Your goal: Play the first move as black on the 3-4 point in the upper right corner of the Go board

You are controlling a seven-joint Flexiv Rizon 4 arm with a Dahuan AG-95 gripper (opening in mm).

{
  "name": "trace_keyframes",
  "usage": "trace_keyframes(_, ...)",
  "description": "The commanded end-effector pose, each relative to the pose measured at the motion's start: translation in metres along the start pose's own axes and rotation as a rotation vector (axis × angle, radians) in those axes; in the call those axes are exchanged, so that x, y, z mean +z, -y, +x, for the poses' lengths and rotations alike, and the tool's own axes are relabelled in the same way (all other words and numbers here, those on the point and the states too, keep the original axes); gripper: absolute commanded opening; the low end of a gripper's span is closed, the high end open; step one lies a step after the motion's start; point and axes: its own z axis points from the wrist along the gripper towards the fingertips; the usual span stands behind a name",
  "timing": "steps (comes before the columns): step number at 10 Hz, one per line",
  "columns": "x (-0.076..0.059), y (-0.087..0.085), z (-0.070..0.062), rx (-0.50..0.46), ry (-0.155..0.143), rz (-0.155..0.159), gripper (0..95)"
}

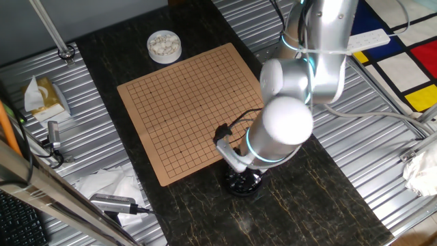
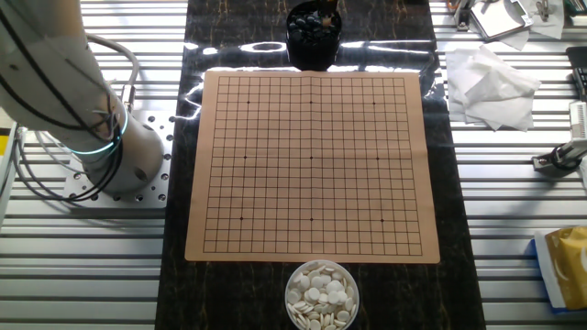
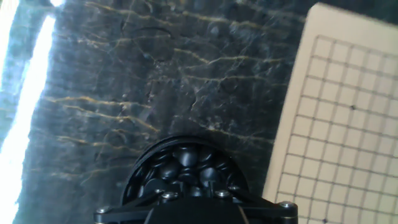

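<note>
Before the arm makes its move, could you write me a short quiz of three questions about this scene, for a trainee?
1. True or false: the wooden Go board already has a stone on it.
2. Which container is the gripper above? A) the round black bowl of black stones B) the round white bowl of white stones C) the crumpled white tissue
3. Fill the gap: in the other fixed view, the two bowls stand at ______ edges of the board.

Key:
1. False; no stone shows on the grid.
2. A; the hand view looks down on the black stones.
3. Opposite.
</note>
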Motion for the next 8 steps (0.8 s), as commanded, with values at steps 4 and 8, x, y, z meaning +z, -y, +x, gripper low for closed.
trace_keyframes(4,0.0,0.001,0.0,0.001,-0.068,-0.083,19.0)
trace_keyframes(8,0.001,-0.019,-0.013,0.012,-0.118,-0.053,19.0)
